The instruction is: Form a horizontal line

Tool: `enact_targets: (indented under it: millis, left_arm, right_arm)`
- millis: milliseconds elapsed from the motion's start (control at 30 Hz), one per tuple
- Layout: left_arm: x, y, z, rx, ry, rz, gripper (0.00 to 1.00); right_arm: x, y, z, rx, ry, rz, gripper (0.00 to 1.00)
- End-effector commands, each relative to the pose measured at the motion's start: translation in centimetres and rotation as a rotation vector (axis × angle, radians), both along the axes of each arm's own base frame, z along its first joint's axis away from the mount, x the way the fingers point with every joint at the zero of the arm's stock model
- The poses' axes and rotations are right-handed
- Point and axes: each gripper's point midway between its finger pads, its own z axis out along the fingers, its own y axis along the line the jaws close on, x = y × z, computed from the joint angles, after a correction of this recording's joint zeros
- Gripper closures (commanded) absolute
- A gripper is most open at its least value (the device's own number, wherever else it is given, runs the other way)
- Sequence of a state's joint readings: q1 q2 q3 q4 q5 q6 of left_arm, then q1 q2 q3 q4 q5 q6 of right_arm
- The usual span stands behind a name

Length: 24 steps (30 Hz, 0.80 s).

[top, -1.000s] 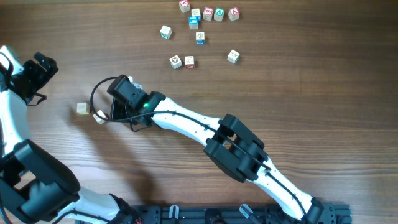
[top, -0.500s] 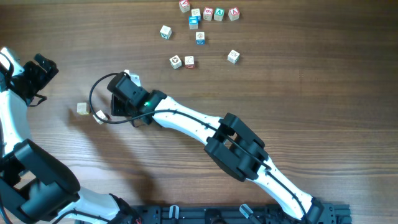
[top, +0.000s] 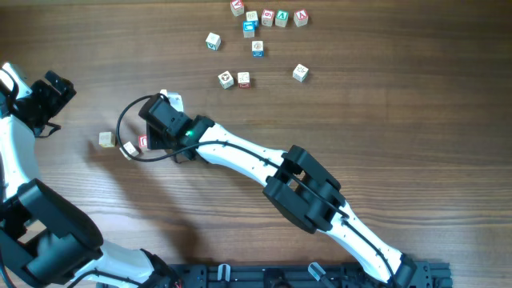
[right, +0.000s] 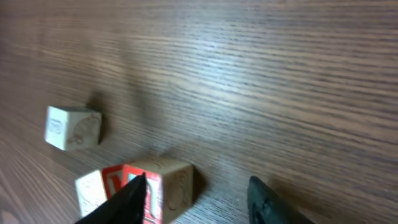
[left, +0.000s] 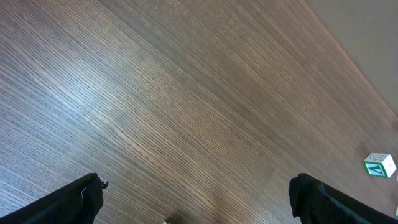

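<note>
The horizontal line [top: 130, 150] is only partly made and lies left of the table's [top: 384, 120] middle, under the right arm's wrist. A red-marked cube [right: 165, 186] sits against a pale cube [right: 90, 186], though the overhead view shows the pair set slightly aslant. A lone pale cube [right: 69, 127] stands apart on the far side, with bare wood between it and them. The right gripper [right: 198, 184] hangs low over the red-marked cube with its fingers spread. One finger overlaps that cube's face and nothing is clamped between them. The step in hand looks like placing or nudging the end cube. The next move probably calls for closing the gap to the lone pale cube and squaring all three into one straight row, with light pushes so the joined pair does not skew. The arm's black cable [top: 119, 124] loops close above these cubes and could catch one. The left gripper [left: 199, 196] is parked at the table's left edge, wide open over bare wood, with a green-marked cube [left: 379, 165] off to one side. The loose letter cubes [top: 268, 18] lie well apart at the top and block nothing.
</note>
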<state>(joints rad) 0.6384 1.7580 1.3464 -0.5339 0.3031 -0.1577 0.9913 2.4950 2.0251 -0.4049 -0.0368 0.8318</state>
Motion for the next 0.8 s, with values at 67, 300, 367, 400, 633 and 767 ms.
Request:
enact_targets:
  millis: [67,300,367,400,633,767]
  left_arm:
    - [0.5,0.6,-0.1,0.029,-0.015,-0.004,0.0]
    - [1.1,0.9,-0.2,0.044,-0.032,-0.009,0.96]
    - [1.3,1.0,-0.1,0.048,-0.042,-0.007,0.96]
    - [1.6,1.3,0.2,0.043,-0.062,0.017,0.96]
    - [2.1,2.9,1.4,-0.067,-0.152,0.204,0.96]
    - [2.1,3.0,1.4,-0.067,-0.153,0.206,0.96]
  right_arm:
    - [0.5,-0.6,5.9,0.02,-0.062,0.043,0.37]
    - [-2.9,0.0,6.1,0.066,0.082,0.158,0.86]
    - [-4.0,0.5,6.2,0.083,0.117,0.166,0.91]
    - [-4.3,0.8,6.2,0.087,0.125,0.163,0.93]
    - [-6.2,2.3,4.0,0.068,0.126,0.189,0.95]
    - [-8.0,3.5,2.8,0.096,0.167,0.246,0.95]
